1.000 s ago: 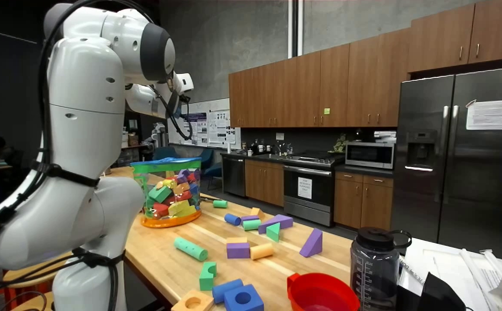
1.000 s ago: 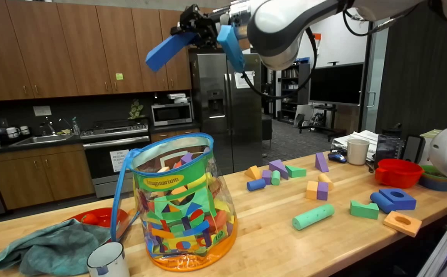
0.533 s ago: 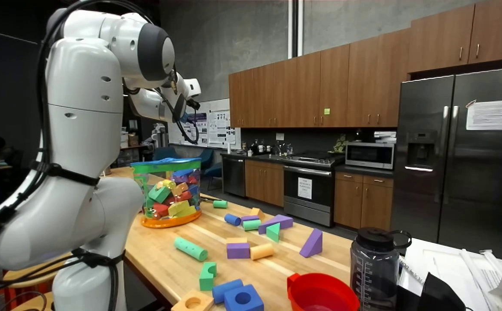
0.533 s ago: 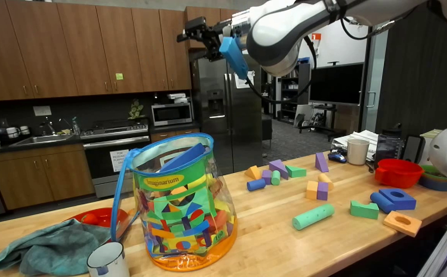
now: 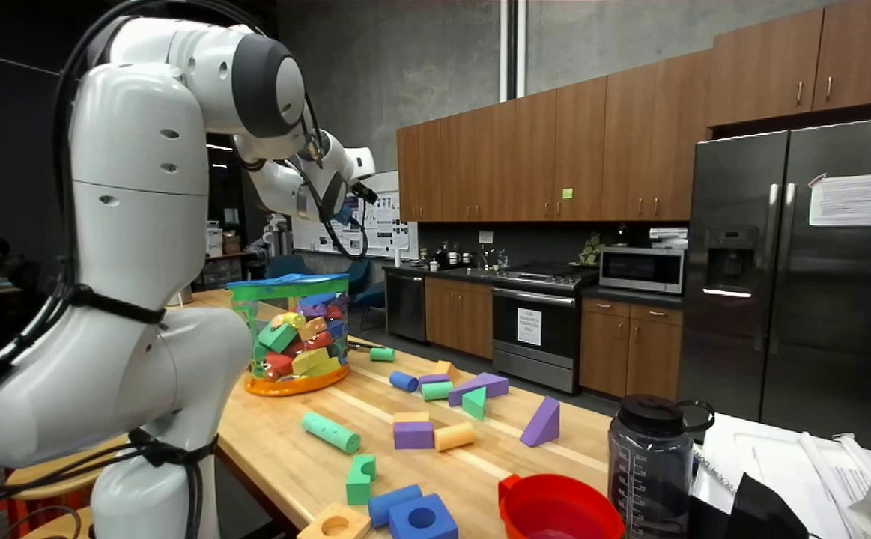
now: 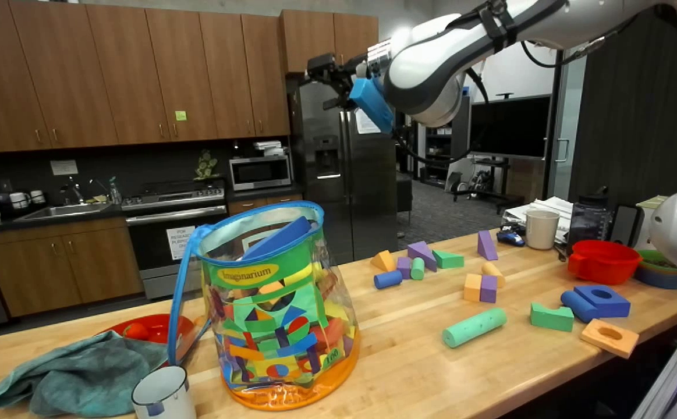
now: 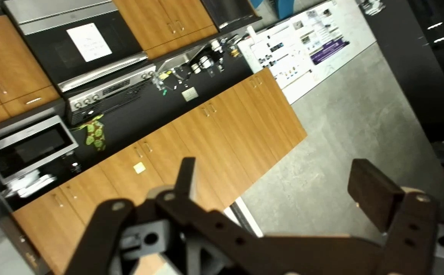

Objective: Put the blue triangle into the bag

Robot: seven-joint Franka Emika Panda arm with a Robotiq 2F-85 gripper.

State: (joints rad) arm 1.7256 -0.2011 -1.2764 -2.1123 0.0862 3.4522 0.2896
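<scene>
The blue triangle point(image 6: 279, 238) leans inside the clear bag point(image 6: 291, 259), resting on other blocks just below the blue rim in an exterior view. Its lower part is hidden behind the green band. The bag also stands at the table's far end in an exterior view point(image 5: 289, 286), full of coloured blocks. My gripper point(image 6: 319, 87) hangs high above and to the right of the bag, apart from it. In the wrist view the gripper point(image 7: 275, 173) has its fingers point(image 7: 372, 191) spread wide with nothing between them; cabinets and a grey wall show beyond.
Several loose blocks lie on the table point(image 6: 408, 343), among them a green cylinder point(image 6: 474, 327) and a purple wedge point(image 6: 487, 245). A red bowl point(image 6: 605, 262) and dark bottle point(image 5: 648, 471) stand at one end. Beside the bag are a white mug point(image 6: 163, 390) and a towel point(image 6: 82, 372).
The gripper opened and the blue triangle fell from it into the bag, where it now leans. Since then the arm has moved away from the bag, rightward and slightly lower.
</scene>
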